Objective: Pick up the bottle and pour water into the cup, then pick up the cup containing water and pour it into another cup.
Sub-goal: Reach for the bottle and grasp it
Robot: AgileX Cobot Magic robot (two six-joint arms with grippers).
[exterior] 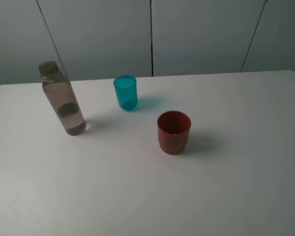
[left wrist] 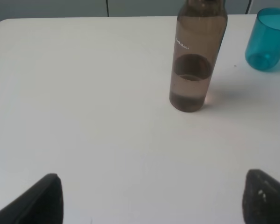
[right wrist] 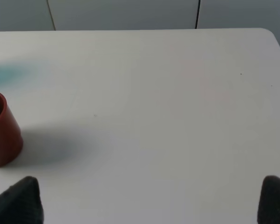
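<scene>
– What's the left end effector (left wrist: 153, 198) doing?
– Its jaws stand wide apart with nothing between them, only bare table (left wrist: 84, 93). The bottle (left wrist: 195, 60) stands upright ahead of it, well apart.
– And the cups?
– The teal cup (left wrist: 268, 39) is farther ahead than the bottle, off toward the right arm's side. The red cup (right wrist: 2, 130) sits ahead of the right end effector (right wrist: 149, 200), off toward the left arm's side, not touching it.
– Is that one holding anything?
– No, it gapes wide too, empty. Bottle and cups all stand apart from each other.
</scene>
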